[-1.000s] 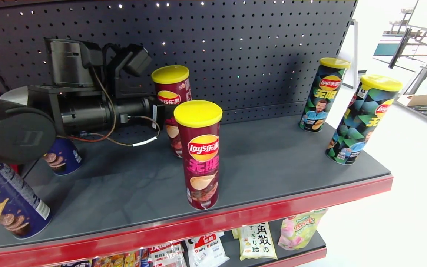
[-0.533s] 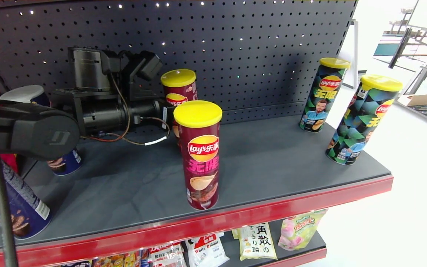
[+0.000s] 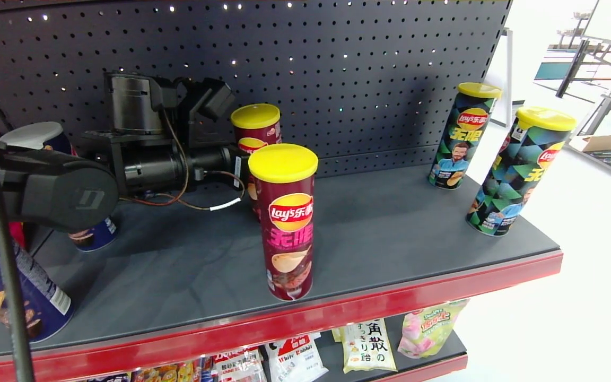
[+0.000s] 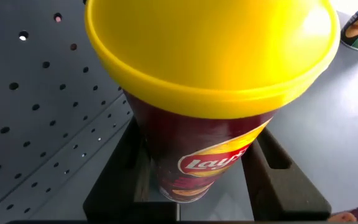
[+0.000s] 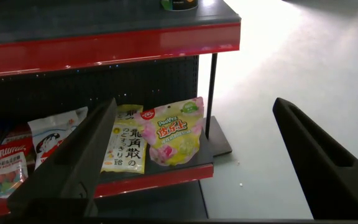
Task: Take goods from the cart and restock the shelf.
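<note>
Shifted rightward and lower over the past second, the left pincer (image 4: 197,196) clamps the maroon can (image 3: 256,130) by its body. The can is upright at the back of the shelf (image 3: 390,228), just behind a second maroon can (image 3: 288,223). Both yellow lids are closed, contents unseen. The right pincer (image 5: 197,168) gapes wide before the snack bags (image 5: 173,134) on the lower shelf.

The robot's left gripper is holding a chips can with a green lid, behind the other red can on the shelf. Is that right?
Not quite. The lid is yellow, not green, as the left wrist view shows. Otherwise yes: the left gripper holds the chips can, behind the other red can on the shelf.
</note>
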